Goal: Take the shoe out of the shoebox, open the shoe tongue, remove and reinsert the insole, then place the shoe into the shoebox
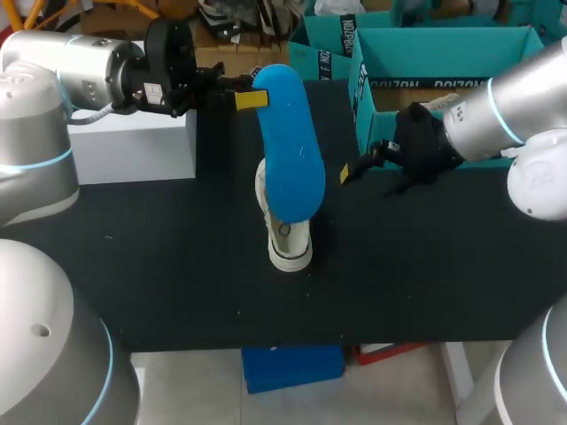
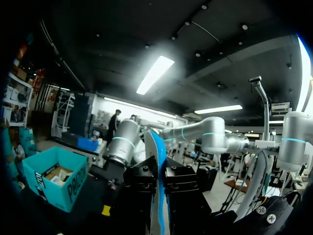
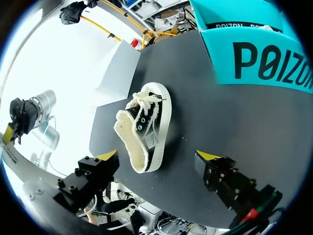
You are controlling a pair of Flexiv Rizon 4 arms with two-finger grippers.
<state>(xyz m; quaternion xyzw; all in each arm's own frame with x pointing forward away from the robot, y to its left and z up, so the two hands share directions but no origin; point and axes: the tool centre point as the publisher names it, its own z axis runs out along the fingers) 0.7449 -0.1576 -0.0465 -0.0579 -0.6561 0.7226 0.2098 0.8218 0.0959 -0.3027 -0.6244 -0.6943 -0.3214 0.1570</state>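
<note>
The left gripper (image 1: 251, 99) was clenched on one end of the blue insole (image 1: 291, 150), which hung in the air over the shoe (image 1: 285, 235). The right gripper (image 3: 157, 155) stood released, its yellow tips wide apart and hovering near the shoe without touching it. The shoe sat on the black table (image 1: 177, 266), outside the teal shoebox (image 1: 425, 66) at the table's far right.

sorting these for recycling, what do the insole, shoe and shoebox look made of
The insole looks like foam, matte blue; it holds its shape pinched at one end in the left claw. The shoe seems black canvas with a pale rubbery sole, fuzzy cream lining and white laces. The shoebox is probably cardboard, matte teal print on thin flat walls.
</note>
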